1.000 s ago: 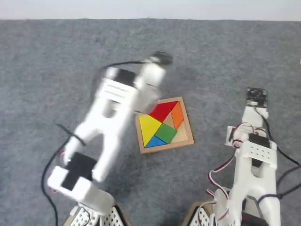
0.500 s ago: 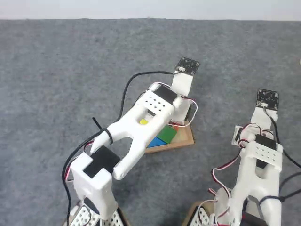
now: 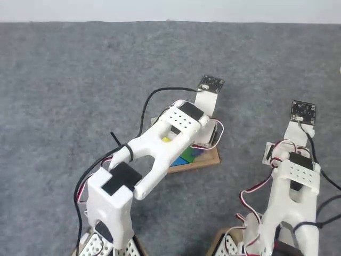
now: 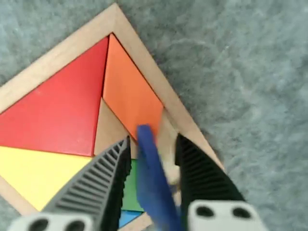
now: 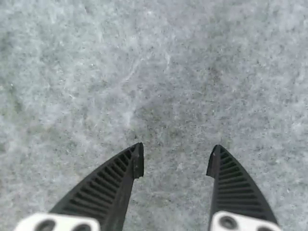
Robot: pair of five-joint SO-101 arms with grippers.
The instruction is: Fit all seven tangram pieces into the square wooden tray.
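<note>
The square wooden tray [image 4: 144, 50] holds a red triangle [image 4: 57, 110], an orange piece [image 4: 130, 91], a yellow triangle [image 4: 38, 175] and a green piece [image 3: 187, 156]. Bare wood shows beside the orange piece. My left gripper [image 4: 151, 147] hangs just above the tray's corner area, opening around a blue piece [image 4: 151, 183] that stands on edge between the fingers. In the high view the left arm [image 3: 170, 133] covers most of the tray [image 3: 212, 158]. My right gripper [image 5: 175, 161] is open over bare carpet, right of the tray, with nothing between its fingers.
Grey carpet [image 3: 64, 80] covers the whole table. The right arm [image 3: 293, 176] stands upright at the right side, apart from the tray. A black cable [image 3: 144, 114] loops over the left arm.
The left arm has swung right from beside the tray to over it, and now hides most of the pieces. The right arm shifted slightly right, then held still.
</note>
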